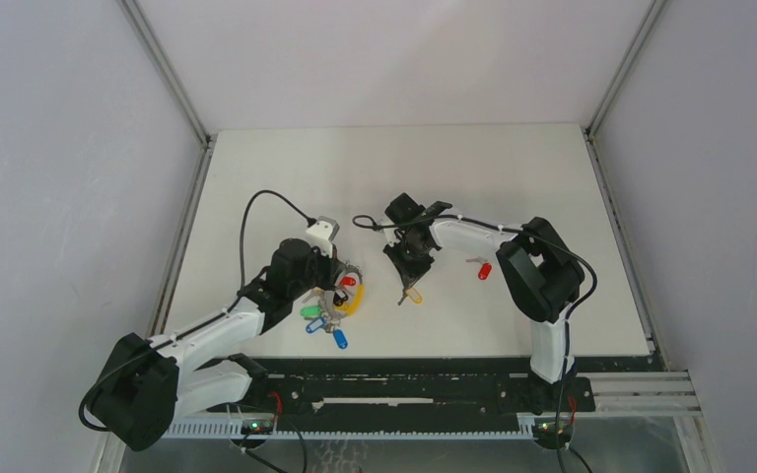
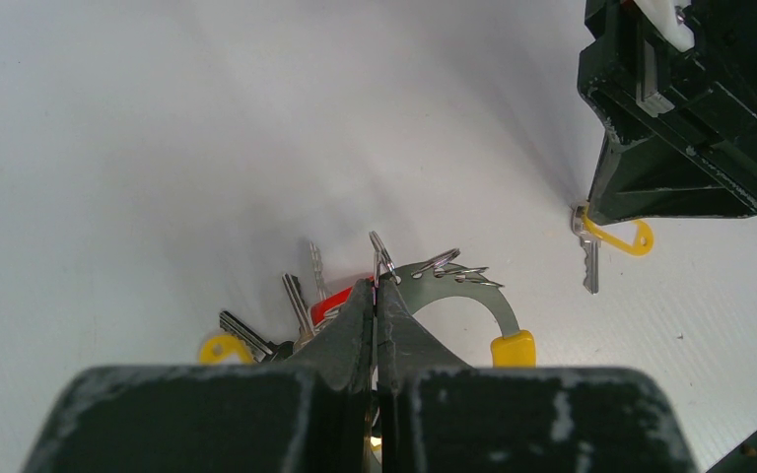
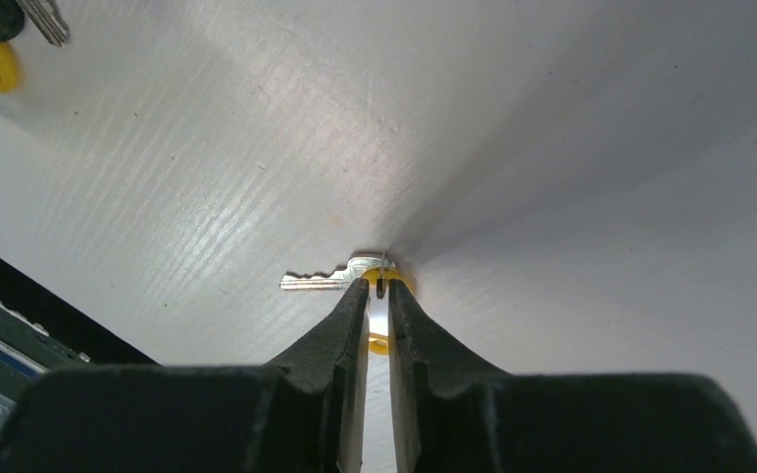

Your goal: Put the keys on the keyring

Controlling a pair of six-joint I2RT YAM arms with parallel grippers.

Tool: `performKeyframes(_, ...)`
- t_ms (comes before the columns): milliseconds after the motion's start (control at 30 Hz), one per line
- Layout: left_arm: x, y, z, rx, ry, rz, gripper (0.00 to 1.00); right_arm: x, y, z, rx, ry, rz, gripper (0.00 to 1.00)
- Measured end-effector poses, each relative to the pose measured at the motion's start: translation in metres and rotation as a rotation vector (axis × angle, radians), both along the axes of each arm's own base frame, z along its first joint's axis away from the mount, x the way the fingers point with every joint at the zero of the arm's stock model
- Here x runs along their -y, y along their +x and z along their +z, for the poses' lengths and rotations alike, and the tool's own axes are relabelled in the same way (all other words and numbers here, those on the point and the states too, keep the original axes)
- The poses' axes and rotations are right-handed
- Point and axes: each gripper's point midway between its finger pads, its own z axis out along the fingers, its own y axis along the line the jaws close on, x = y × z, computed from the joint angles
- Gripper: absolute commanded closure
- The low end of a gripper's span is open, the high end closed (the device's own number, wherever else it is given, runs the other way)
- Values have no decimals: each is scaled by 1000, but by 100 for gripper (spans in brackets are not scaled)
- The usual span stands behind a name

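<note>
Top external view, 2 arms over a white desk (image 1: 513, 177).

Item 1, left pincer (image 1: 339, 288) (image 2: 377, 296): jaws pressed fully together, tips clamped on the keyring (image 1: 353, 299) (image 2: 483, 296). In the left wrist view the ring's grey arc curves off to the right of the tips and ends in a yellow sleeve (image 2: 513, 347). Small split rings sit on the arc just past the tips.

Item 2, key bunch (image 1: 321, 320) (image 2: 298, 307): hangs on the ring, fanned out left of and beneath the left pincer. Green, blue, yellow and red heads show.

Item 3, right pincer (image 1: 411, 284) (image 3: 379, 291): points down at the desk, jaws drawn in to a thin slit.

Item 4, yellow key (image 1: 414, 296) (image 2: 589, 271) (image 3: 315, 282): lies flat at the right pincer's tips. Its small wire loop and yellow head sit in the slit, and its blade sticks out to the left in the right wrist view. I cannot tell whether the tips actually pinch it.

Item 5, red key (image 1: 483, 269): 1 loose piece on the desk, apart from the right pincer, to its right in the top view.
</note>
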Motion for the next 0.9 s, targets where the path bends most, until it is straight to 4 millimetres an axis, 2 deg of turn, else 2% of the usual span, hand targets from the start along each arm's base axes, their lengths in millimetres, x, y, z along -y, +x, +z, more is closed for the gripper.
performKeyframes(200,0,0,0,1,0,0,100,0,-2,-5,-9,-11,3,91)
performKeyframes(367,0,0,0,1,0,0,100,0,-2,-6,-9,-12,4,100)
performKeyframes(633,0,0,0,0,0,-1,100,1,0,-6,11,-12,12,100)
performKeyframes(767,3,-2,1,-2,-8,-20,100,9,-6,-2,58,-8,48,100)
performKeyframes(900,9,-5,2,17,-25,-63,100,19,-13,13,126,28,100,100)
